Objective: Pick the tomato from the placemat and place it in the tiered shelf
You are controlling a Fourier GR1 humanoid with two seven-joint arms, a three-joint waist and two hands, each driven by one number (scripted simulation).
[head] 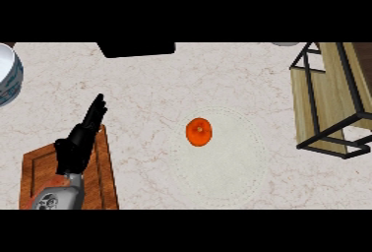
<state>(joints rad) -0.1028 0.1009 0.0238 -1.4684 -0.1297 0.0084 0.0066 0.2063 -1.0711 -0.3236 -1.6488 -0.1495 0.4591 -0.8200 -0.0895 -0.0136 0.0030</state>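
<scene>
A red-orange tomato lies on the left part of a pale round placemat in the middle of the counter. The tiered shelf, wooden boards in a black metal frame, stands at the right edge. My left hand shows at the lower left, well to the left of the tomato, open with its fingers straight and pointing away from me, touching nothing. My right hand does not show.
A brown wooden cutting board lies under my left forearm at the lower left. A white bowl with a blue pattern sits at the far left edge. A black object sits at the top edge.
</scene>
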